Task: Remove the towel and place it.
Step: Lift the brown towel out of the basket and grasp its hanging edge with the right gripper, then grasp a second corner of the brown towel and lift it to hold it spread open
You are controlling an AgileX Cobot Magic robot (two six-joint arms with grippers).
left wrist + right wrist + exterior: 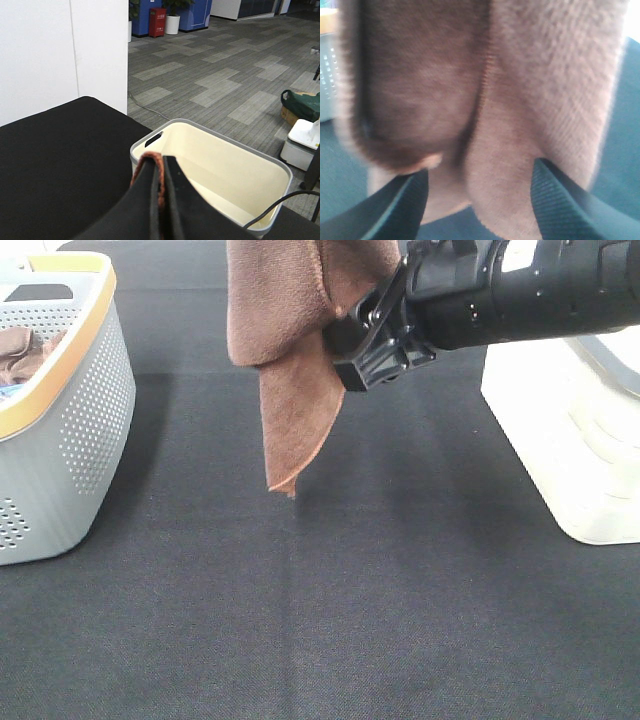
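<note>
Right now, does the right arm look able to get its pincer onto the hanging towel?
Yes. The towel hangs, pinched at its hem by the left pincer. The right pincer has already closed on the towel and holds it.

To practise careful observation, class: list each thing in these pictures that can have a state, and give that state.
towel: hanging in folds, held by its hem.
left gripper: shut on the towel's hem.
right gripper: closed on the towel, a finger on either side.
grey basket: upright, brown cloth inside.
cream bin: upright, no lid, nothing seen inside.
</note>
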